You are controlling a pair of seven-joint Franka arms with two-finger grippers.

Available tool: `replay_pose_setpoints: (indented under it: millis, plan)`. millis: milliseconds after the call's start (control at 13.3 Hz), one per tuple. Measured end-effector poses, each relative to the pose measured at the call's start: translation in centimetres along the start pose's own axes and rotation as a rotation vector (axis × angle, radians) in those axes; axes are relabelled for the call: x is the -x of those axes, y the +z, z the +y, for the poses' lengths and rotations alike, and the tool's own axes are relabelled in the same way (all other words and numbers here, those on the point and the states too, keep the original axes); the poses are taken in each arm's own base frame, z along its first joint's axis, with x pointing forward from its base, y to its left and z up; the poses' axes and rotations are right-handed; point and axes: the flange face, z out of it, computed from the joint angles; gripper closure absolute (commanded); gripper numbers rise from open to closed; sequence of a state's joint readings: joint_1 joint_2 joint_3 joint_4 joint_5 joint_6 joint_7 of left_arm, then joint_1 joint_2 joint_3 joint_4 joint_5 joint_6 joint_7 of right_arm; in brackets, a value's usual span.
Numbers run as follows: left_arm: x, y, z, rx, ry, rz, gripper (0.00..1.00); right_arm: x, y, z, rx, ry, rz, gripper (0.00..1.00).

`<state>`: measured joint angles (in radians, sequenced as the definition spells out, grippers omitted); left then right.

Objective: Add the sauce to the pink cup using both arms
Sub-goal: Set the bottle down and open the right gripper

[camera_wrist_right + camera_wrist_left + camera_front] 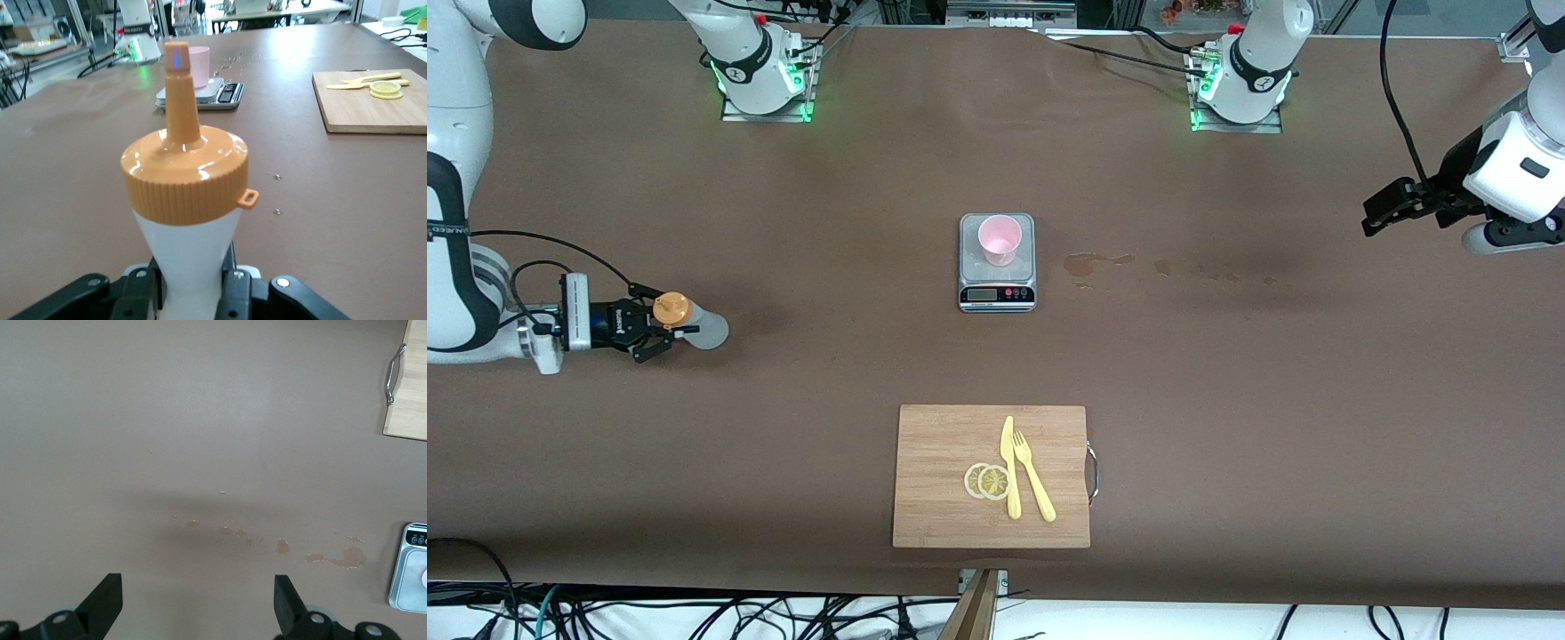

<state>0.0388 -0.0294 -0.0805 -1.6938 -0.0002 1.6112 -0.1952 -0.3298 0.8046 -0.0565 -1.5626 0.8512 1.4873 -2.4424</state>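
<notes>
The sauce bottle (694, 327), whitish with an orange nozzle cap (671, 310), stands upright in my right gripper (660, 331) at the right arm's end of the table. In the right wrist view the fingers (137, 293) press both sides of the bottle's body (190, 253). The pink cup (999, 240) stands on the grey scale (997, 267) mid-table, and also shows in the right wrist view (199, 65). My left gripper (1374, 213) is open and empty, up in the air over the left arm's end of the table; it also shows in the left wrist view (197, 587).
A wooden cutting board (943, 480) with a yellow knife, a fork and lemon slices lies nearer the front camera than the scale. Wet stains (1089, 263) mark the table beside the scale, toward the left arm's end.
</notes>
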Motion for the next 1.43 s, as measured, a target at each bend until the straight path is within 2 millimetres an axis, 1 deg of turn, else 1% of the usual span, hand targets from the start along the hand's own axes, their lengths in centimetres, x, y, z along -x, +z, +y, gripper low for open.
replay_pose_setpoints:
  millis: [225, 375, 450, 525, 600, 676, 976, 1126, 1276, 1351, 1426]
  plan:
    - [0.0, 0.0, 0.0, 0.000, 0.000, -0.001, 0.00, 1.4, 1.7, -1.3, 0.012, -0.002, 0.058, 0.82]
    - [-0.1, 0.1, -0.1, 0.000, -0.002, -0.001, 0.00, 1.6, 2.2, -1.6, 0.019, 0.004, 0.075, 0.74]
    - [-0.1, 0.1, -0.1, 0.001, -0.003, 0.000, 0.00, 1.6, 2.2, -1.6, 0.022, 0.004, 0.078, 0.64]
    - [-0.1, 0.1, -0.1, 0.001, -0.003, 0.000, 0.00, 1.6, 2.2, -1.5, 0.025, 0.004, 0.080, 0.45]
    - [-0.1, 0.1, -0.1, 0.001, -0.002, 0.000, 0.00, 1.6, 2.2, -1.5, 0.028, 0.004, 0.082, 0.19]
    - [-0.1, 0.1, -0.1, 0.001, -0.002, 0.000, 0.00, 1.6, 2.1, -1.5, 0.031, 0.006, 0.085, 0.00]
    - [-0.1, 0.0, -0.1, 0.002, -0.002, 0.000, 0.00, 2.0, 1.4, -2.0, 0.042, 0.011, 0.091, 0.00]
    - [-0.1, 0.0, -0.1, 0.002, -0.002, 0.000, 0.00, 2.5, 0.5, -2.5, 0.056, 0.009, 0.084, 0.00]
    - [-0.1, 0.0, -0.1, 0.002, -0.003, 0.001, 0.00, 2.9, -1.3, -3.4, 0.065, 0.010, 0.059, 0.00]
    - [-0.1, 0.0, -0.1, 0.002, -0.003, 0.001, 0.00, 2.8, -2.6, -4.1, 0.061, 0.010, 0.042, 0.00]
    - [-0.1, 0.0, -0.1, 0.002, -0.003, 0.001, 0.00, 2.4, -4.2, -4.8, 0.057, 0.009, 0.014, 0.00]
